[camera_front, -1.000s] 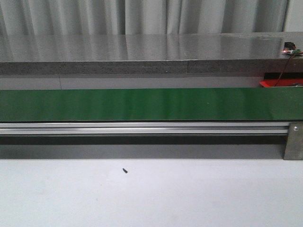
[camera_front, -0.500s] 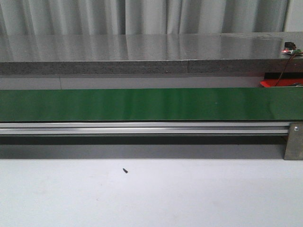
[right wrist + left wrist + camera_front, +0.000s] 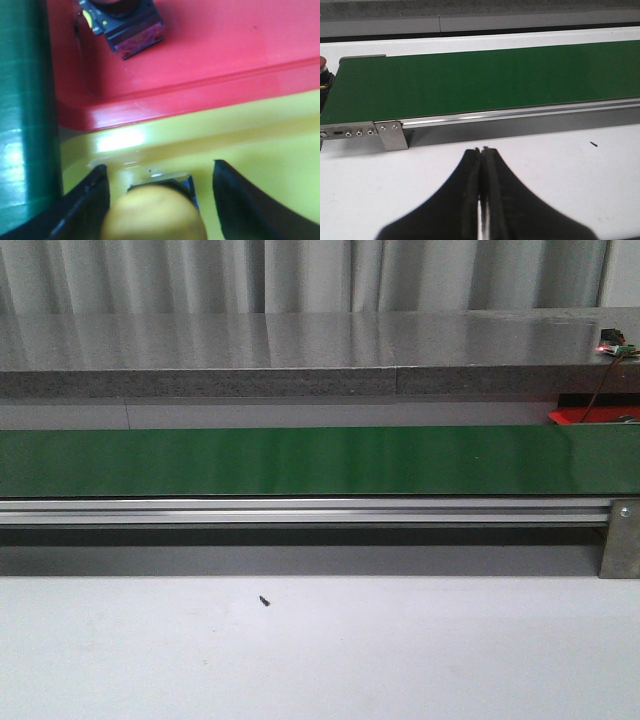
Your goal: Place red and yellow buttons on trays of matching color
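The pale grey worktop (image 3: 320,660) carries a long green conveyor belt (image 3: 300,460) on an aluminium rail (image 3: 300,510), and no button rides the belt in the front view. Past the belt's right end lie two glossy plastic trays side by side: the red tray (image 3: 210,55), and the yellow tray (image 3: 260,140) touching it.

The red tray holds a dark box-shaped switch body (image 3: 127,25), probably a red button already sorted, though its cap is cut off by the frame. The yellow dome-capped button (image 3: 155,212) sits low over the yellow tray, between the fingers of the right tool (image 3: 160,200), which stands open with a gap on each side of it. I judge it just released or about to be left there; contact with the tray floor cannot be told.

These buttons look rigid and light, the smooth cap slippery; the squared body under the cap is the surer hold.

The right arm points steeply down over the trays. The left tool (image 3: 481,165) is clenched empty, held high and tilted above the worktop, facing the belt's left end, where a red knob (image 3: 322,62) peeks in.
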Controlling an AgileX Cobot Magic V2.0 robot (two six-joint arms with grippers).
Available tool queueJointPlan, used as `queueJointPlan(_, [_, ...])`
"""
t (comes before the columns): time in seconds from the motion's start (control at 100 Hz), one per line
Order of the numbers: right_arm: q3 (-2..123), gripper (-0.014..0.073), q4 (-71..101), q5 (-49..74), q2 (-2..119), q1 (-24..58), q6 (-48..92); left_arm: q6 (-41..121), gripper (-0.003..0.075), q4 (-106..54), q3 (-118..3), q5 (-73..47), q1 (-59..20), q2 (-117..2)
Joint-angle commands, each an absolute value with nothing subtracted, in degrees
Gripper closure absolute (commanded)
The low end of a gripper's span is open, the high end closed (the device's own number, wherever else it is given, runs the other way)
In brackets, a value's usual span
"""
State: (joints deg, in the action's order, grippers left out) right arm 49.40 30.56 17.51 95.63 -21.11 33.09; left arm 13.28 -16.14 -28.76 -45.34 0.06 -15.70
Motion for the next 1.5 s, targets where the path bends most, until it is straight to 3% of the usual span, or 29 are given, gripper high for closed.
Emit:
queueJointPlan(0.0, [50.5, 0.0107, 31.32, 15.74, 92.69, -21.35, 33.28, 13.11, 0.074, -17.35, -30.31, -41.32, -0.47, -16.39])
queueJointPlan(0.26, [50.5, 0.0108, 31.32, 17.73, 85.72, -21.35, 33.28, 13.11, 0.074, -17.35, -30.31, -41.32, -0.47, -16.39])
queueJointPlan(0.33, [50.5, 0.0151, 31.32, 18.37, 83.1, -21.35, 33.28, 13.11, 0.074, -17.35, -30.31, -41.32, -0.47, -16.39])
queueJointPlan(0.59, [50.36, 0.0667, 31.32, 21.19, 74.33, -18.45, 33.28, 13.11, 0.074, -17.35, -30.31, -41.32, -0.47, -16.39])
queueJointPlan(0.94, [47.89, 0.066, 31.67, 20.28, 65.63, -10.77, 33.28, 13.11, 0.074, -17.35, -30.31, -41.32, -0.47, -16.39])
queueJointPlan(1.26, [36.13, 0.066, 31.88, 9.5, 53.68, -4.27, 33.28, 13.11, 0.074, -17.35, -30.31, -41.32, -0.47, -16.39])
queueJointPlan(1.49, [30.78, 0.066, 31.9, 9.57, 44.97, -2.69, 33.28, 13.11, 0.074, -17.35, -30.31, -40.88, -0.47, -16.39])
